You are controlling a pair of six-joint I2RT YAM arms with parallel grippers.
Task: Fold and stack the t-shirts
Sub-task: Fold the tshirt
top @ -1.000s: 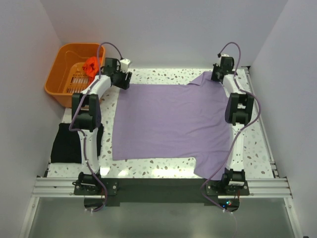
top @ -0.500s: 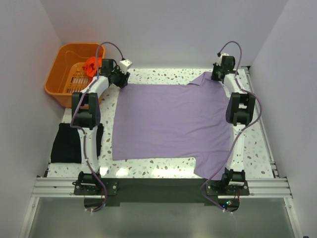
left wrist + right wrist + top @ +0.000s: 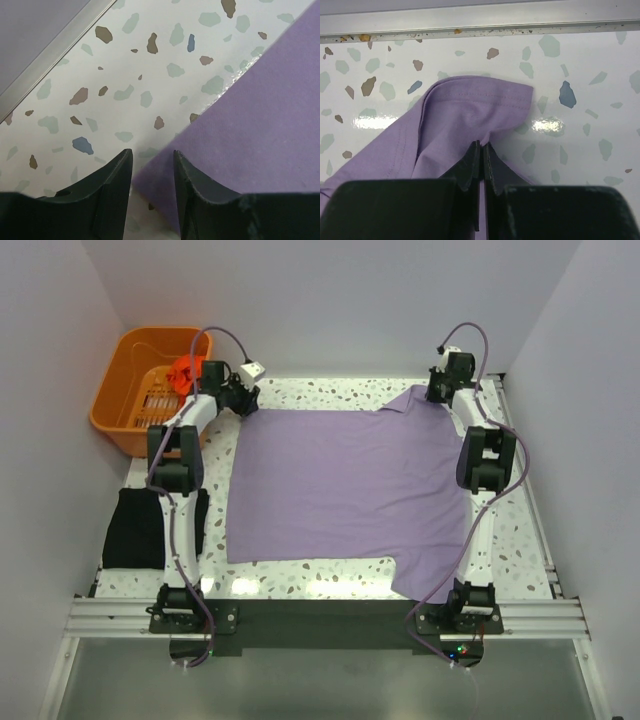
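The lilac-purple t-shirt (image 3: 345, 485) lies spread flat across the speckled table. My left gripper (image 3: 247, 400) is at its far left corner; in the left wrist view the gripper (image 3: 153, 159) is open, with the shirt's corner (image 3: 250, 125) between and under the tips. My right gripper (image 3: 437, 393) is at the far right sleeve; in the right wrist view the gripper (image 3: 482, 147) is shut on the purple sleeve (image 3: 470, 110). A folded black t-shirt (image 3: 135, 528) lies at the near left edge. An orange-red t-shirt (image 3: 183, 373) sits in the basket.
The orange plastic basket (image 3: 125, 400) stands on the table's far left corner. A metal rail (image 3: 480, 27) runs along the table's far edge, close to both grippers. Grey walls enclose the left, back and right.
My left gripper has shifted slightly farther back at the shirt's far left corner. The right arm and the shirt have not moved.
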